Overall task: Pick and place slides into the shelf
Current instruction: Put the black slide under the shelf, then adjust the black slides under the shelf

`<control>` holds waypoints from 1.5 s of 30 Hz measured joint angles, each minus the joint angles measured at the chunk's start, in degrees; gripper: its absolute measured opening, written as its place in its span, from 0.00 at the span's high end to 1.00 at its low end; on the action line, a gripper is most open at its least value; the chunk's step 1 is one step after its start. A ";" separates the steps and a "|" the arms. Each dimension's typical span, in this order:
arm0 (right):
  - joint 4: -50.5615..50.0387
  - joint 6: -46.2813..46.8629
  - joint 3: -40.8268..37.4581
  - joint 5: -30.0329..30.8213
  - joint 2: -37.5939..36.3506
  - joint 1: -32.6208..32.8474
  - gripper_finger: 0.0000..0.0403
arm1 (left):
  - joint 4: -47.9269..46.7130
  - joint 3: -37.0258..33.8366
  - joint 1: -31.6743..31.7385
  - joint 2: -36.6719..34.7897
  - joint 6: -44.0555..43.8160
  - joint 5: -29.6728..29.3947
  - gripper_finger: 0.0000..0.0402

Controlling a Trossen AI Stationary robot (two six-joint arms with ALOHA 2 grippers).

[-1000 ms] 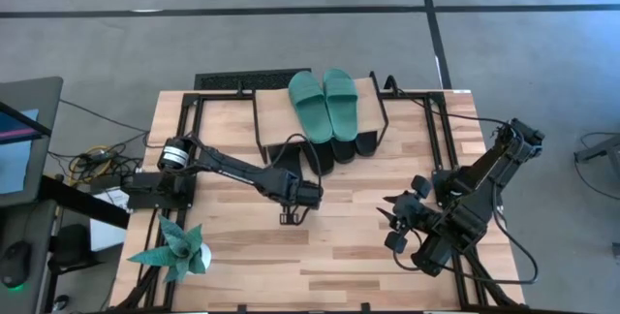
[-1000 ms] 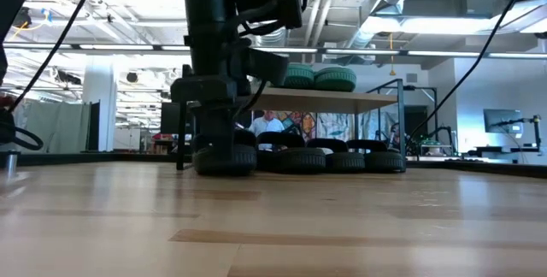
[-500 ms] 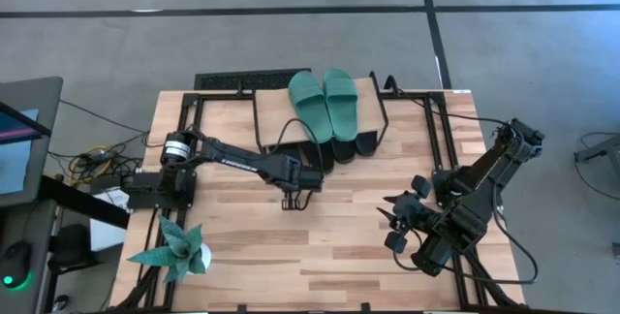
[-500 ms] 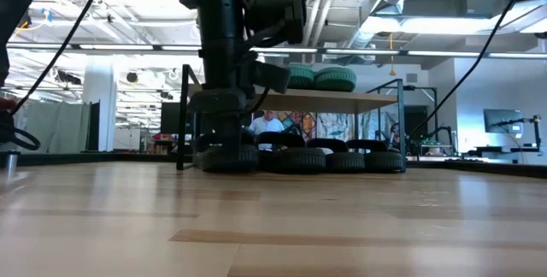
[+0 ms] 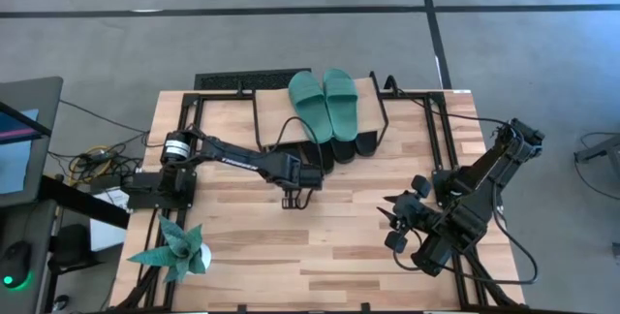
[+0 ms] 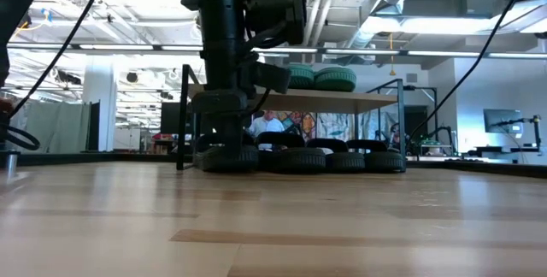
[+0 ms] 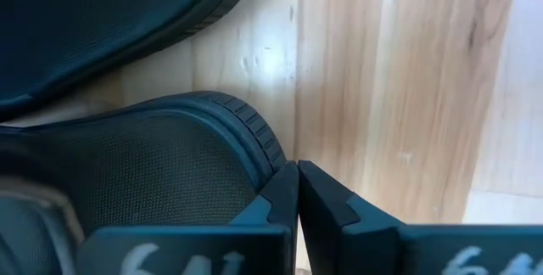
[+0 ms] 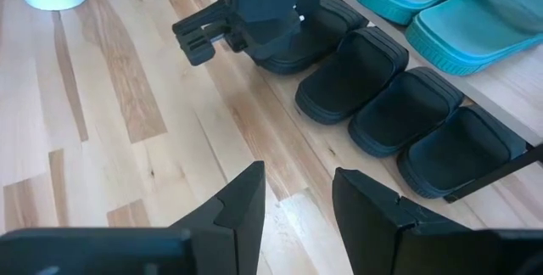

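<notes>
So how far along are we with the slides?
Done: both teal slides lie on the shelf top, and four black slides sit in a row beneath it. In hand: the left claw, shut, is at the heel of the end black slide, beside it, not gripping. The right claw waits open. I see no loose slides, so little seems left.

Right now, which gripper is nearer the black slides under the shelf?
Left. The left gripper is right beside the black slides, at their left end. The right gripper waits apart, toward the table's front right.
</notes>
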 joint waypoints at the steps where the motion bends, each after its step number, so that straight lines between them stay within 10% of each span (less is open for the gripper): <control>1: 0.04 0.01 0.00 0.00 0.00 0.00 0.68 | -0.03 0.00 0.12 0.00 0.00 -0.01 1.00; 15: -0.17 0.02 0.00 0.00 0.00 0.00 0.68 | 0.39 0.02 -1.54 -0.04 -0.32 -0.17 0.99; 25: -0.15 -0.29 0.00 0.00 0.00 -0.02 0.68 | -0.52 1.51 -2.91 -1.50 -3.56 1.00 0.81; 34: 0.16 -0.35 0.00 0.00 0.00 -0.17 0.68 | 13.92 3.10 -4.36 -1.01 1.77 6.24 0.76; 45: 1.11 -0.01 0.07 0.04 -0.02 -0.18 0.68 | 24.68 2.69 -3.85 4.04 -1.01 -2.21 0.83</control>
